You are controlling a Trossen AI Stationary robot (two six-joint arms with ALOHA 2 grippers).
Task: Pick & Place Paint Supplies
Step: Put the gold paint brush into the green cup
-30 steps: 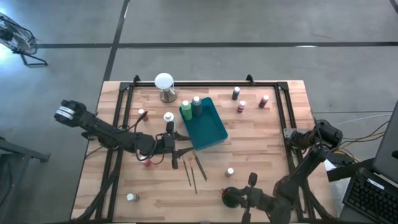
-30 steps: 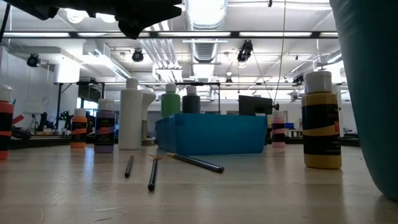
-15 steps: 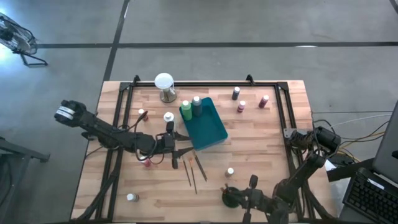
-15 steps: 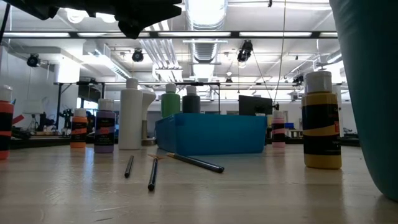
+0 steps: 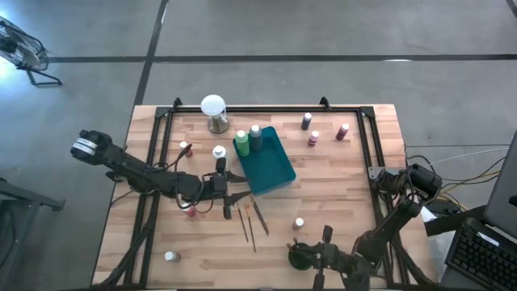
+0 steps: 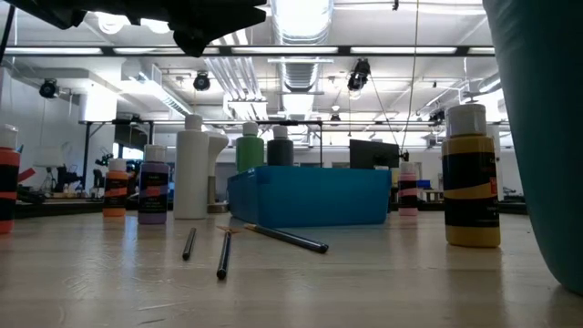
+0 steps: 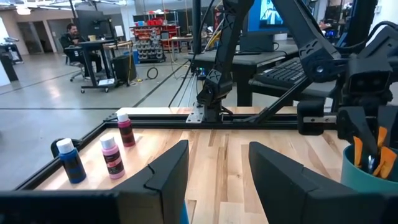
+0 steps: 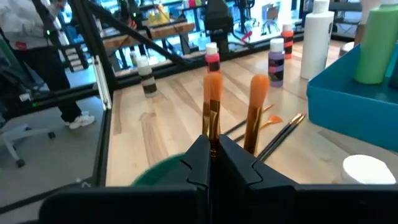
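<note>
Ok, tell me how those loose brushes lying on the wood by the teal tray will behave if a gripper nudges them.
The brushes lie flat on the table and look thin and round-handled, so a sideways nudge would probably roll them. They look light, so they may skid or pivot rather than stay put. Lying so low, they will likely be awkward to pinch off the wood.

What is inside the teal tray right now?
Two bottles stand in the teal tray at its far end: a green one and a darker one. The rest of its floor looks bare from above; their lower halves are hidden by its wall.
</note>
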